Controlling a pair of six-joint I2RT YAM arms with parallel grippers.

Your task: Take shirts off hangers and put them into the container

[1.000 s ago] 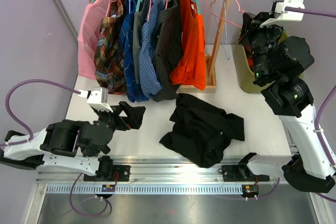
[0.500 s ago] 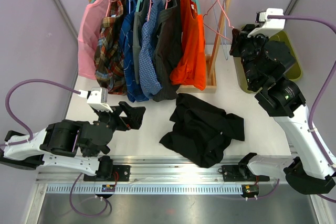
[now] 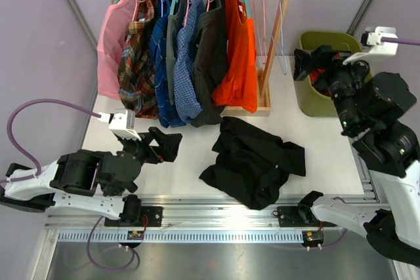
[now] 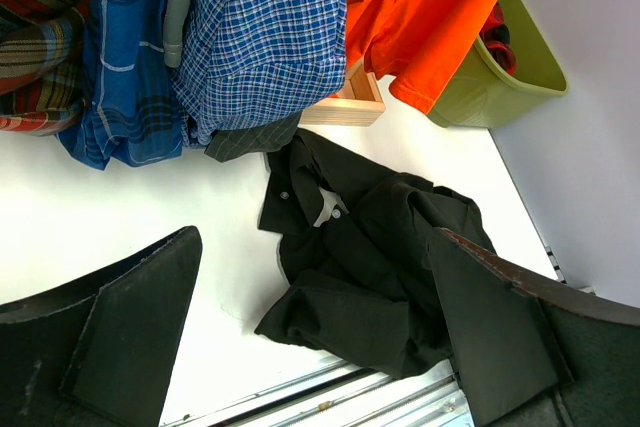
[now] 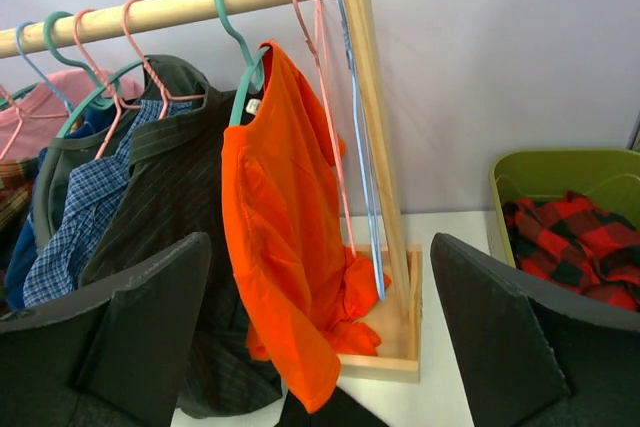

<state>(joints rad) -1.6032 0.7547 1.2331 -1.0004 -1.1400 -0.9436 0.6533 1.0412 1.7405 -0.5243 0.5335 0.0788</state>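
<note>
So both tools are empty with jaws spread wide: the right tool [image 3: 307,63] hangs just beside the container [image 3: 326,35], and the left tool [image 3: 167,143] is well away from it. One red-and-black plaid shirt [image 5: 570,237] is in the container. A black shirt [image 3: 252,162] lies crumpled on the worktop [image 3: 315,136], off its hanger, so I'd guess binning it comes next, with a low pinch on bunched cloth. The right arm hides much of the container from above, so maybe there's more inside.
</note>
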